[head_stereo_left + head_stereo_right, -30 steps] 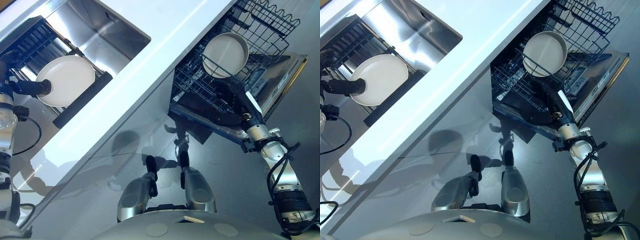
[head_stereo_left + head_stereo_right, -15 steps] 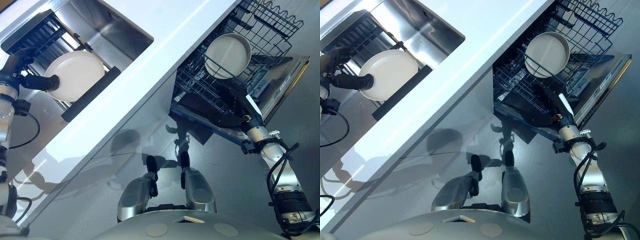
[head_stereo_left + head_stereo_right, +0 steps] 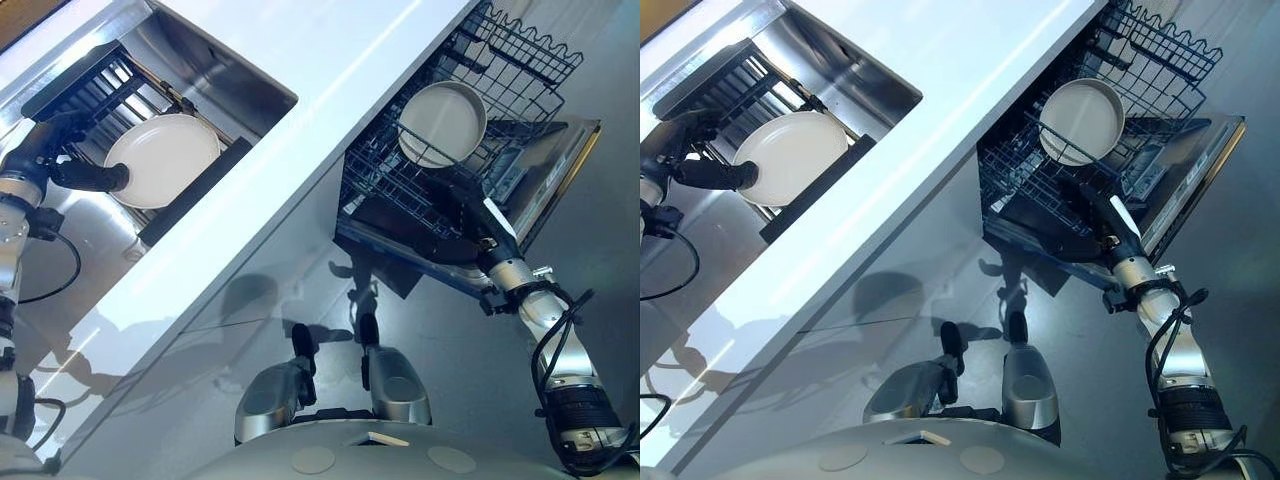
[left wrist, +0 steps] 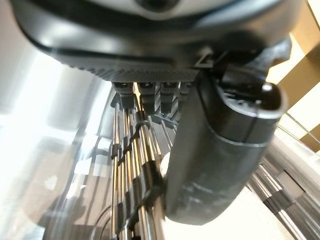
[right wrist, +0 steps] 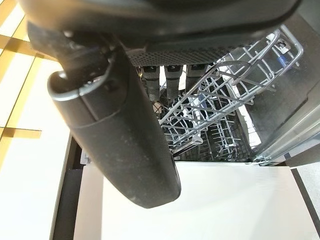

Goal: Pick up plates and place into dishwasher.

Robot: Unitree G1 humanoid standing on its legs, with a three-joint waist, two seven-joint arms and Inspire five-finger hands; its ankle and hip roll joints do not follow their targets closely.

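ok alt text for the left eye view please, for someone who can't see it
The robot's left hand is open by a white plate at the dish rack in the steel sink, while its right hand reaches into the open dishwasher's lower rack, where a second white plate stands.

White countertop (image 3: 330, 70), steel sink (image 3: 215, 75) set in it, black dish rack (image 3: 75, 85) in sink

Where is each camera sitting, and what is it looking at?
Left eye view: on the head, looking down at the round white plate in the black sink rack, left hand at it.
Right eye view: beside it, same scene; right hand in the dark wire dishwasher basket.
Left wrist view: along left hand, rack rods.
Right wrist view: along right hand, same basket.
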